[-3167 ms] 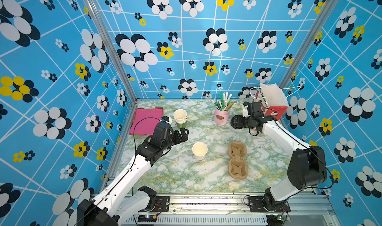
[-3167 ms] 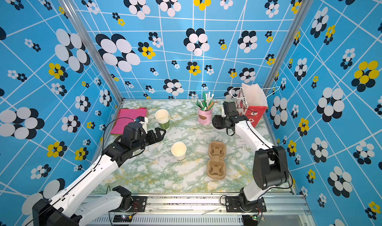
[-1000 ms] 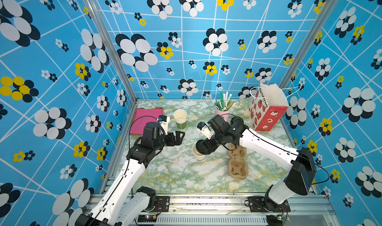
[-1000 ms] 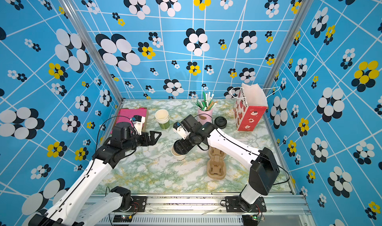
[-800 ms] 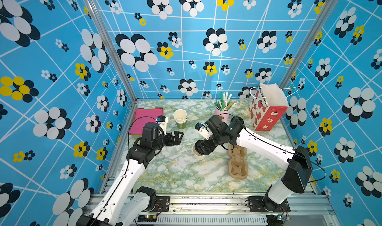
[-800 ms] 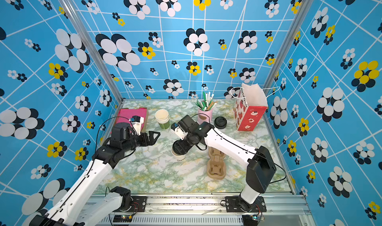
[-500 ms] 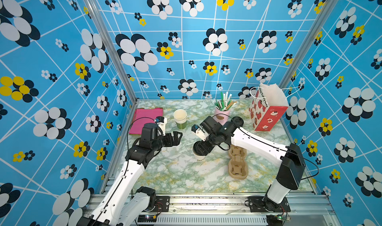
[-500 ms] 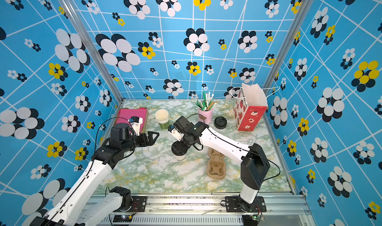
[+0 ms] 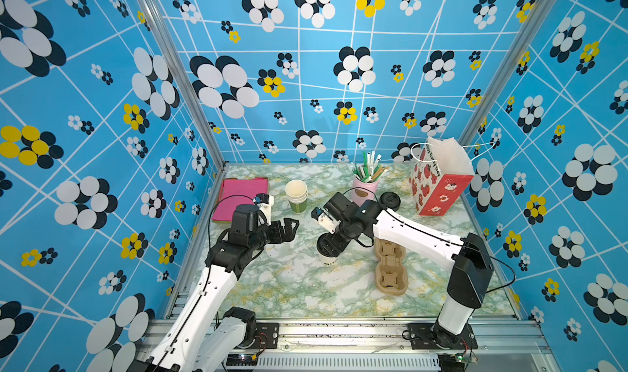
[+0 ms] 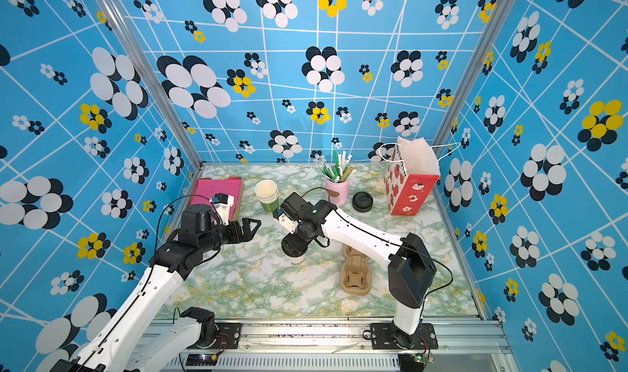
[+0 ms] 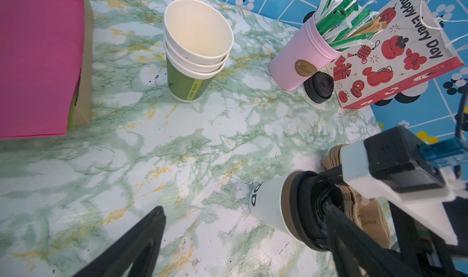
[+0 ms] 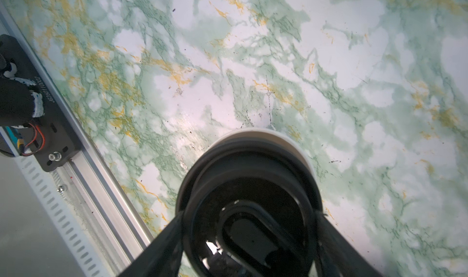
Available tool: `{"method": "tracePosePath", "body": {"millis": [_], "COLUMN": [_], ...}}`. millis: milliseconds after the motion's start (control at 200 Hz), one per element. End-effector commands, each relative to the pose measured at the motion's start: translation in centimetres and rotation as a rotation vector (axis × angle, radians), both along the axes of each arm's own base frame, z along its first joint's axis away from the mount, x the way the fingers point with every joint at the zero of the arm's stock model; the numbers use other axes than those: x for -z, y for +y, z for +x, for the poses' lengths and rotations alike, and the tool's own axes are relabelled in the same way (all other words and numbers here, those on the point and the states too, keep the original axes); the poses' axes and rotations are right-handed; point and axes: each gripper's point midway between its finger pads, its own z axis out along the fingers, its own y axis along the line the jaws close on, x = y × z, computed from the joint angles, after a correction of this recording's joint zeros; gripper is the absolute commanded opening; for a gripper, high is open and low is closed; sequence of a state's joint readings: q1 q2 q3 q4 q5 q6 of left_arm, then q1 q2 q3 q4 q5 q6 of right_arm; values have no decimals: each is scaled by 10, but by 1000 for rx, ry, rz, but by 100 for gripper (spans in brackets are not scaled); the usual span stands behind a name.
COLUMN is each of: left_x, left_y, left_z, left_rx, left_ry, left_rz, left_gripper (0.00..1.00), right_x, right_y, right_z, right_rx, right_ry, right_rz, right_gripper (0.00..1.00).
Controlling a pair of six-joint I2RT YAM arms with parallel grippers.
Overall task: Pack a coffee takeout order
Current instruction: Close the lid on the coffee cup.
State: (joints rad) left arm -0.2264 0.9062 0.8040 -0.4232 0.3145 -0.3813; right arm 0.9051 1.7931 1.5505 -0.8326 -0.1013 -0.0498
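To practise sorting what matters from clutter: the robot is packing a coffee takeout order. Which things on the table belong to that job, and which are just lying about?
For the job: lidded paper cup, pulp cup holder, pink napkins, wrapped straws, probably the gift bag.
Lying about: stack of lidless cups, lone black lid.

Ref: stack of lidless paper cups point(image 11: 197, 50), nested, outer one green, upright on green-veined marble tabletop point(image 11: 177, 149). Near the stack on one side: flat pink napkin pile point(image 11: 38, 60) over brown sheets. On the stack's opposite side: pink tumbler point(image 11: 298, 58) w/ green & white wrapped straws point(image 11: 339, 17). Beyond that: lone black lid point(image 11: 319, 87), gift bag point(image 11: 395, 58) reading "Happy Every Day". Well apart from the stack: white paper cup point(image 11: 271, 207) w/ black lid point(image 11: 301, 212), R gripper point(image 11: 321, 202) at lid's rim, pulp cup holder point(image 11: 367, 212) just behind. L gripper point(image 11: 243, 208) jaws wide apart.
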Motion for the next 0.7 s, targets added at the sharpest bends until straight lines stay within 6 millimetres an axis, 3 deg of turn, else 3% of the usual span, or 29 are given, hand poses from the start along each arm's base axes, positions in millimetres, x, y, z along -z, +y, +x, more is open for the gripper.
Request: {"method": "tracePosePath", "body": {"millis": [0,695], "left_x": [5,7], "left_y": [1,-1], "left_z": [-4,-3], "left_rx": [1,-3], "left_ry": [13,19], "left_rz": [-13,-39], "left_gripper": [99,99], "right_x": [1,17], "right_y": [1,-4], "right_z": [0,-7], "right_rx": [-17,-46], "right_ry": [-7,-3], "right_rz": [-32,-115], "right_gripper": [76,76]}}
